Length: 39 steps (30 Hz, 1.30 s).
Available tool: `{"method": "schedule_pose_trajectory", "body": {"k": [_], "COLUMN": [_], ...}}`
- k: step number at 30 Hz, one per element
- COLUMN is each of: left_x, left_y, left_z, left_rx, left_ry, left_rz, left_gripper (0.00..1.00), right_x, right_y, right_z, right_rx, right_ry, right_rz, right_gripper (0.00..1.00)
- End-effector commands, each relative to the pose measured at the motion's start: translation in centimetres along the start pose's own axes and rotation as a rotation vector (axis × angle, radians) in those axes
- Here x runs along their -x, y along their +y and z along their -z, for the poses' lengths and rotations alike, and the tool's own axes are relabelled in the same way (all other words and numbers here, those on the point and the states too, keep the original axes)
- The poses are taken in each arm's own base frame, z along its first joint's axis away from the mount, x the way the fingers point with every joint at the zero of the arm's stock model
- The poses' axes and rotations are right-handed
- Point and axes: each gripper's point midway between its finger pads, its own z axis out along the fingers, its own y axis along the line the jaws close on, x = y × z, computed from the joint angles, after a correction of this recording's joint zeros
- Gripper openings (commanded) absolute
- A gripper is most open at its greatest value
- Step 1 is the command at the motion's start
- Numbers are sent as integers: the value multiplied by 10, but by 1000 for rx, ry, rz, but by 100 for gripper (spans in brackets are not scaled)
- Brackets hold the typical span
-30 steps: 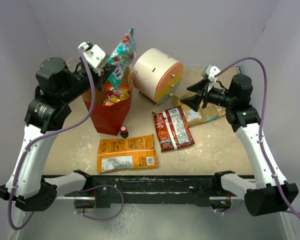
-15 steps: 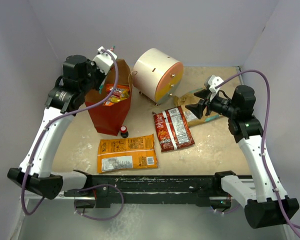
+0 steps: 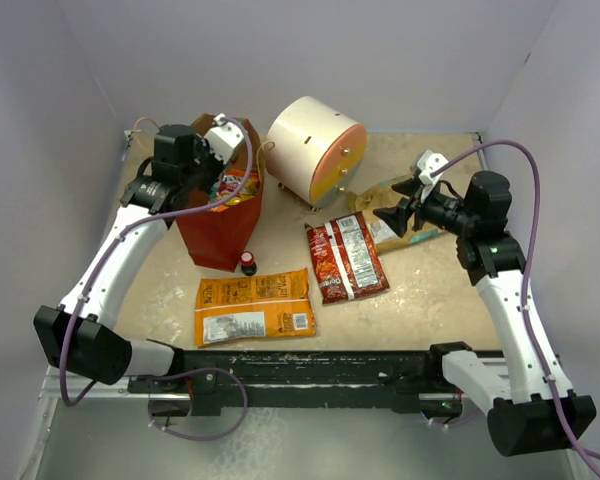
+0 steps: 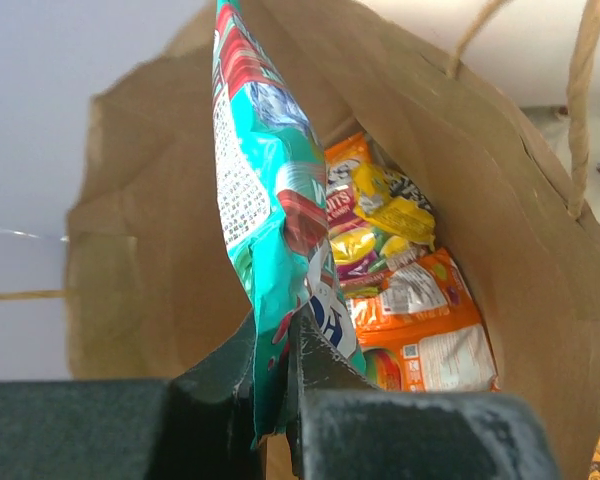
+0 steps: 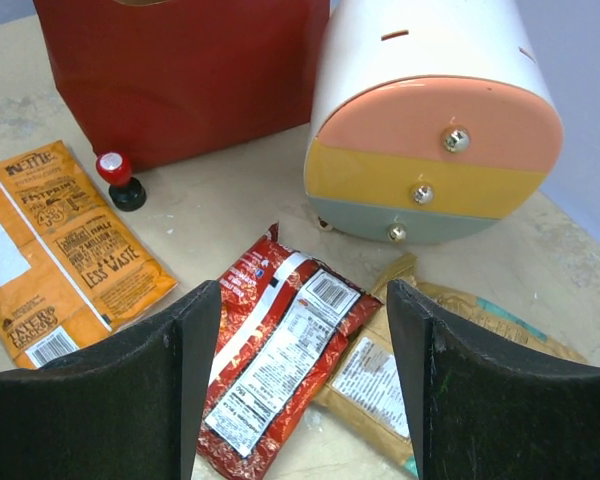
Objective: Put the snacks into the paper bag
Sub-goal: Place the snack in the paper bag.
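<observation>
Bag (image 3: 218, 235) at 10 o'clock, upright. Orange packet (image 3: 255, 305) lies at its 5, red packet (image 3: 345, 258) at its 3. Teal packet (image 4: 270, 200) hangs in the bag mouth, its edge clamped by the left gripper (image 4: 273, 345); judged light, crinkly and slippery. Right gripper (image 5: 300, 295) has fingers apart over the red packet; best taken by a crimped end.

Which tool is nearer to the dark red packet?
Right. The right tool hovers open just beside the dark red packet; the left tool is away at the paper bag, shut on a teal packet.
</observation>
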Motion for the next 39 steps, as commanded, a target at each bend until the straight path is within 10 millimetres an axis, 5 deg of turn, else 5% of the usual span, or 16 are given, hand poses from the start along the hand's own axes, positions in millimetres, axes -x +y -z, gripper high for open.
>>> {"method": "schedule_pose_trajectory", "body": {"k": [1, 7, 16, 26, 32, 39], "left_x": [19, 13, 35, 56, 51, 46], "left_y": [1, -4, 4, 8, -8, -16], "left_z": [-7, -3, 26, 60, 68, 70], "left_rx": [9, -10, 13, 25, -38, -63], "left_ry": [-135, -130, -206, -293, -301, -307], "left_rz": [-4, -10, -57, -45, -5, 13], "left_gripper": [11, 26, 49, 84, 89, 92], "right_x": [2, -30, -75, -157, -195, -208], "right_y": [-10, -20, -32, -21, -19, -29], "right_z": [-1, -6, -15, -24, -28, -36], "right_rx": [-30, -36, -54, 6, 26, -18], "right_ry": [-8, 123, 248, 438, 558, 603], "right_rz": [60, 59, 32, -118, -217, -281], "right_gripper": [70, 69, 69, 69, 69, 69]}}
